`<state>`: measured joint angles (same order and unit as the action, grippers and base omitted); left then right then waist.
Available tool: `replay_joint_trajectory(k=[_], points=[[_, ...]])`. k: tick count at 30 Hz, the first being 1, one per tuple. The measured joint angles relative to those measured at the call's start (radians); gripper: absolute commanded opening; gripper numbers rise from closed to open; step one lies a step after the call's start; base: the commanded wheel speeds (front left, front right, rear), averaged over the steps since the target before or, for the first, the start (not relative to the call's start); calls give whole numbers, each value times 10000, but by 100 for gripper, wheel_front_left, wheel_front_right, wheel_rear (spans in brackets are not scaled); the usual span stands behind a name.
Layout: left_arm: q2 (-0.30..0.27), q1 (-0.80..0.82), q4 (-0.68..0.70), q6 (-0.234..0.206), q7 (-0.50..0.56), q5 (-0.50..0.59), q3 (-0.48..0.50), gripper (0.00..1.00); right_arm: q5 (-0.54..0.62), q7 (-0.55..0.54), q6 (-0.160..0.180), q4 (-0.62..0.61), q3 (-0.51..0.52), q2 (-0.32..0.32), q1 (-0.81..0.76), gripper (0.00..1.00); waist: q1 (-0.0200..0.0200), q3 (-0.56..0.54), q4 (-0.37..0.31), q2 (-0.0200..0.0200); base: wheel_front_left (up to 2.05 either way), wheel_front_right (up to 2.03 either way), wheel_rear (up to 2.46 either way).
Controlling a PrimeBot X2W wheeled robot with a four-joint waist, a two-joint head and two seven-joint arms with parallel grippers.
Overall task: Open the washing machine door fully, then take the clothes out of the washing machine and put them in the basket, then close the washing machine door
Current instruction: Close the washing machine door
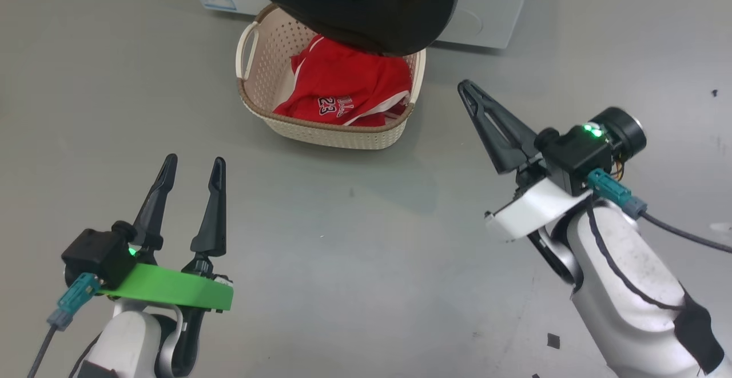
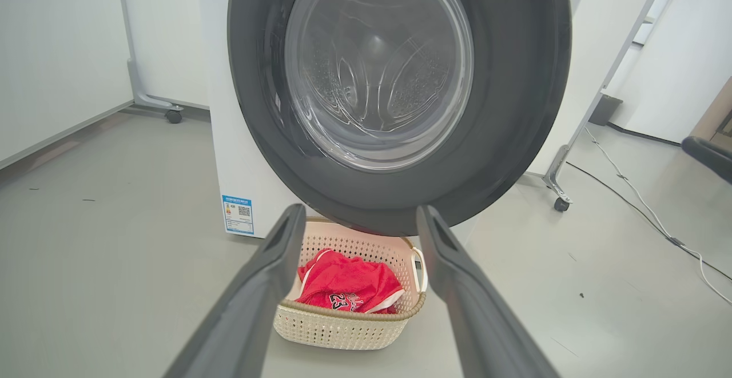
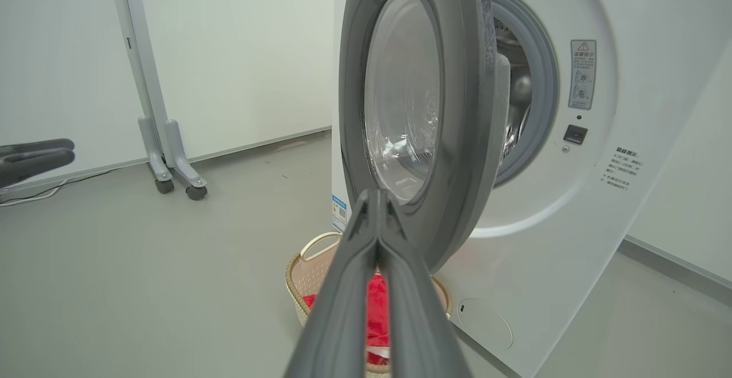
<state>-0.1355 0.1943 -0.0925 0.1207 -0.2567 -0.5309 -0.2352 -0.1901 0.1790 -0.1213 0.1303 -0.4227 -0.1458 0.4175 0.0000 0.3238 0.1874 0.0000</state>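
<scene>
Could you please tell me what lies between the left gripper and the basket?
Just bare grey floor separates the left gripper from the basket, as the head view shows; nothing stands on that stretch.

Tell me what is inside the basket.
The basket holds the clothes, red with white trim and a 23 showing. The washing machine door overhangs its far end in the head view, and the clothes cover whatever lies beneath them.

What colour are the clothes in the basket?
The clothes are bright red with white trim and a number 23; head view shows it best.
</scene>
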Motion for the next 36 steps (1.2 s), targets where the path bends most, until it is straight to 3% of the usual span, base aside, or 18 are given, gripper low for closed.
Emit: replay_joint_trajectory(k=[9,24,36], points=[[495,686,-138,6,0,-29,-242,100,146,-702,-8,282,-359,-430,1905,0,0,906,897,0,0,0,0],[683,1400,-387,35,0,-280,-627,100,-159,-1135,-8,1145,-667,-1151,4057,0,0,2160,2298,0,0,0,0],[872,1592,-627,35,0,-514,-803,100,-336,-1099,-8,1908,167,-1618,5026,0,0,2626,2756,0,0,0,0]])
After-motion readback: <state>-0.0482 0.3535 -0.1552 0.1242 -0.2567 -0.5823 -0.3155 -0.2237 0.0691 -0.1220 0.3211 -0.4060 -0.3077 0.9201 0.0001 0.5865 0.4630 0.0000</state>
